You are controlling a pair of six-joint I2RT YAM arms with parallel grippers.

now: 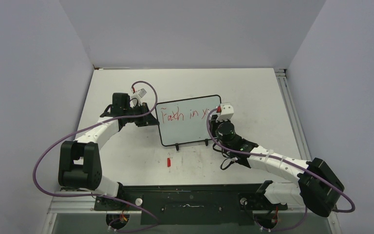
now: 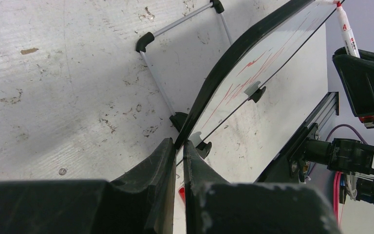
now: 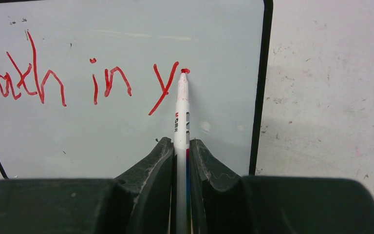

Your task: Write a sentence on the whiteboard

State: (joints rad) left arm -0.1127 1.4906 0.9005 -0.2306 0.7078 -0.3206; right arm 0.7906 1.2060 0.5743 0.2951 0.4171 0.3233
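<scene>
Nearest your bases, red cap (image 1: 168, 162) lies loose. Right gripper (image 3: 181, 146) clamps the marker (image 3: 181, 105), tip at the whiteboard (image 1: 190, 132) standing mid table (image 1: 126, 156). Sentence (image 3: 53, 80) reads "Fath in y", so you're mid-word. Left gripper (image 2: 179, 146) pinches the board's left edge. Next: "o", light steady pressure; little room rightward.

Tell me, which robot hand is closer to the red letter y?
Right. The right gripper holds the marker with its tip beside the y; the left gripper pinches the whiteboard at its opposite edge.
</scene>
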